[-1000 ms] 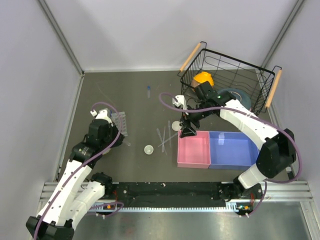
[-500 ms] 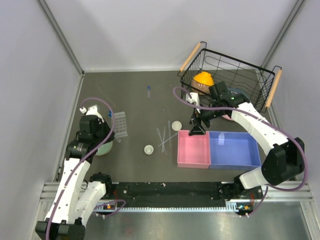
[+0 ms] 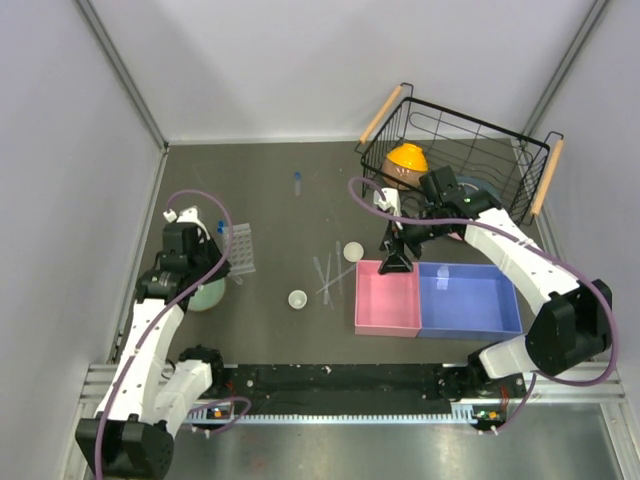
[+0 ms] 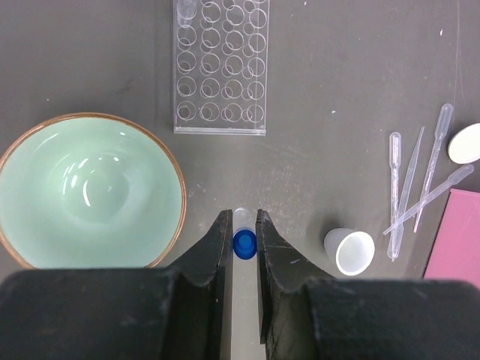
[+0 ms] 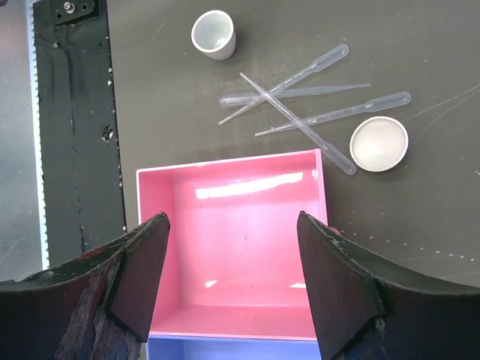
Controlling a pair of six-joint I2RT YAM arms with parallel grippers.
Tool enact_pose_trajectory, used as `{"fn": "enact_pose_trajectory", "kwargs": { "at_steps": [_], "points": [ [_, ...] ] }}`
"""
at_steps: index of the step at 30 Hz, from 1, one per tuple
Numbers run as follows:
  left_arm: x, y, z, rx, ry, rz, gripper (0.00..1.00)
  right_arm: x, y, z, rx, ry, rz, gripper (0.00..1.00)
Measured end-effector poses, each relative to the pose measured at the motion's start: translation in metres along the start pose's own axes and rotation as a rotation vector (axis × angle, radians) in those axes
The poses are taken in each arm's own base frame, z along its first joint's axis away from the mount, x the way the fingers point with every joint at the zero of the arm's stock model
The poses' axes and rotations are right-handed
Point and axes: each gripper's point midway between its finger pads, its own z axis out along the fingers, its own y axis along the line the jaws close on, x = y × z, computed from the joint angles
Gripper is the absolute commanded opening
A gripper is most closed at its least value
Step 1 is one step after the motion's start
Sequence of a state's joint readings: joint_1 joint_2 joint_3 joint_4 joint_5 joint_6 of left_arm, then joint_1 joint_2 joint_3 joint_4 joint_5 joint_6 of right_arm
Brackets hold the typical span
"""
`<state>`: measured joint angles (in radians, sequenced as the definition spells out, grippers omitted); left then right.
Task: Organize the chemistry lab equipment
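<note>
Toward the near edge, right of the middle, an open pink rectangular plastic tray [image 3: 388,300] sits against a blue one [image 3: 468,300]. The right gripper [image 5: 231,223] hangs over the pink tray, jaws spread wide and empty.

By the left edge is a pale green round bowl with a brown rim [image 4: 90,187]. The clear rectangular tube rack [image 4: 220,67] lies just beside it, toward the middle of the counter.

In the middle, four thin clear plastic pipettes [image 5: 300,97] lie crossed over one another. One small round white dish [image 5: 379,144] sits just beside their tips and the other [image 5: 213,34] a little apart.

The left gripper [image 4: 241,219] pinches a small clear tube with a blue cap [image 4: 243,244] at its cap end.

Held only by the cap, the tube could tilt or slip out. If it meets a hole off-centre, the light rack may skid or tip. A low approach could clip the bowl's rim. On the right, closing on one crossed pipette would likely drag its neighbours or knock the nearby dish.
</note>
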<state>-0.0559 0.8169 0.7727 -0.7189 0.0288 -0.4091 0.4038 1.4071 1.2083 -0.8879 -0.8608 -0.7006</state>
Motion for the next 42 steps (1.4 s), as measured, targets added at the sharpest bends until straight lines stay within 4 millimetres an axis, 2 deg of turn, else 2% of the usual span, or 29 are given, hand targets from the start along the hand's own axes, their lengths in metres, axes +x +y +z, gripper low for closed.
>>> {"fn": "enact_pose_trajectory", "kwargs": {
  "at_steps": [13, 19, 26, 42],
  "points": [
    [-0.014, 0.004, 0.032, -0.033, 0.022, -0.023, 0.04, 0.005, 0.003, 0.002, -0.013, -0.001, 0.003, 0.70],
    [-0.046, 0.005, 0.048, -0.063, -0.029, -0.015, 0.05, 0.004, 0.004, 0.002, -0.017, -0.005, 0.003, 0.70],
    [-0.071, 0.024, 0.065, -0.128, -0.061, -0.031, 0.04, 0.004, 0.005, 0.002, -0.020, -0.008, 0.003, 0.70],
    [-0.079, 0.036, 0.101, -0.148, -0.025, -0.028, 0.05, 0.003, 0.005, 0.002, -0.022, -0.009, 0.003, 0.70]
  ]
}}
